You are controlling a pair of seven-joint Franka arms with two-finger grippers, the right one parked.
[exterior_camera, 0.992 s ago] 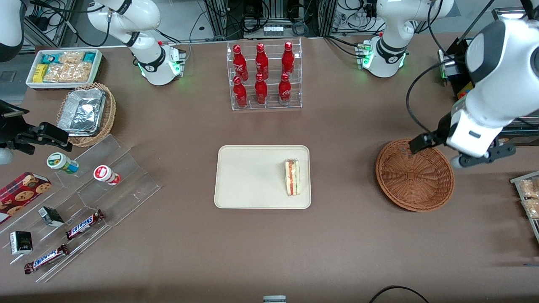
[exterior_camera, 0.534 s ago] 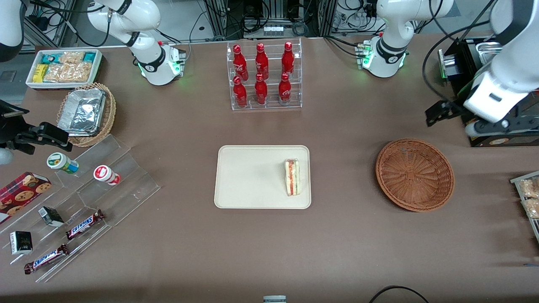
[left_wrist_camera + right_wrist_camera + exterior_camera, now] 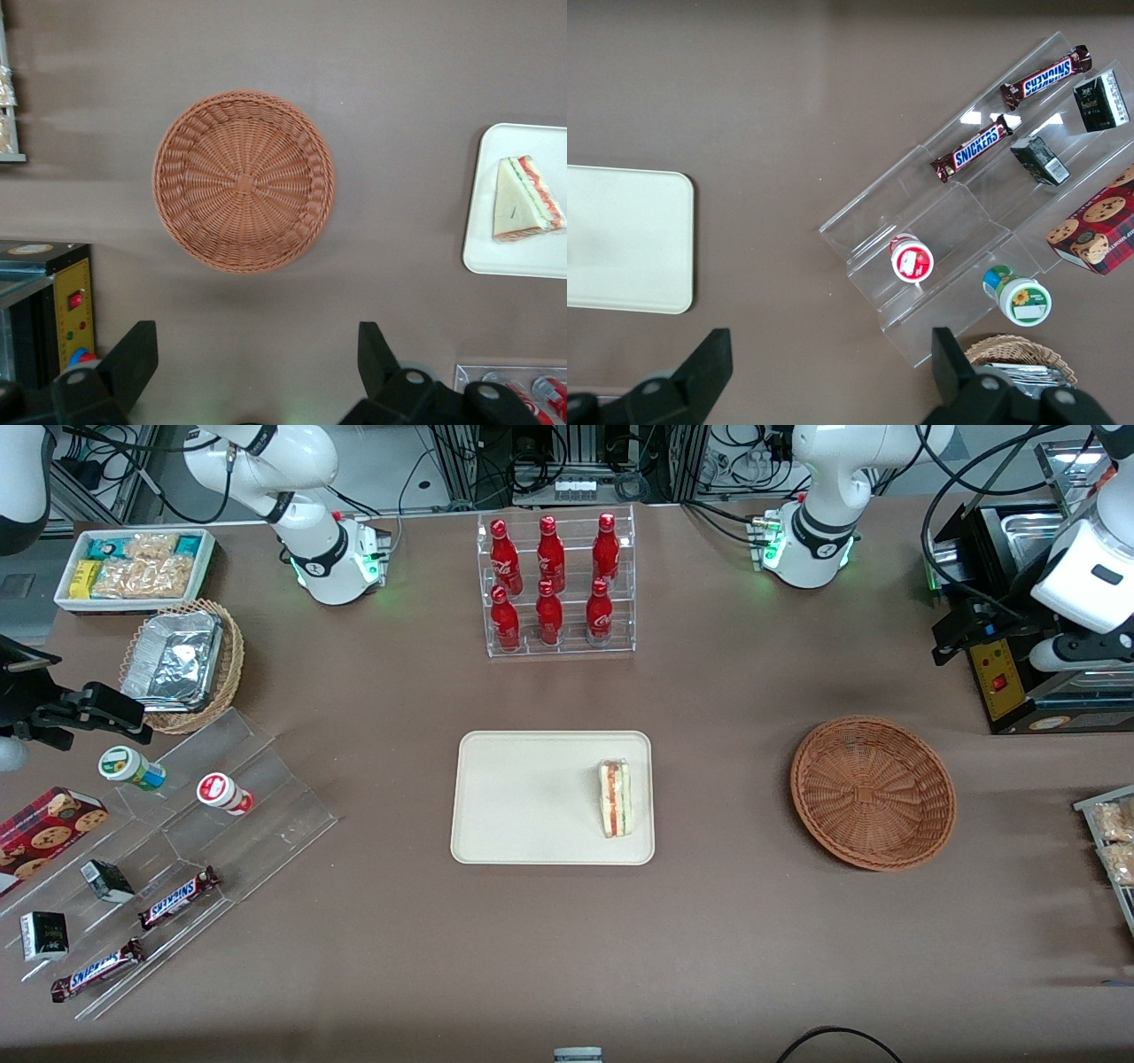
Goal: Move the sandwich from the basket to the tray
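The sandwich [image 3: 616, 797] [image 3: 524, 199], a pale wedge with red and green filling, lies on the cream tray [image 3: 532, 797] [image 3: 496, 257] near the edge that faces the basket. The round reddish-brown wicker basket [image 3: 873, 793] [image 3: 244, 181] holds nothing and stands toward the working arm's end of the table. My left gripper [image 3: 1019, 646] [image 3: 255, 332] hangs high above the table, farther from the front camera than the basket, next to a black box. Its fingers are spread wide, open, with nothing between them.
A black box with a yellow panel [image 3: 997, 677] [image 3: 71, 310] stands close to the gripper. A clear rack of red cola bottles [image 3: 554, 584] stands farther from the camera than the tray. Snack packets [image 3: 1112, 841] lie at the table's working-arm end.
The left gripper has risen and pulled away from above the basket's rim, moving farther from the front camera to the black box. The sandwich, tray and basket have not moved.
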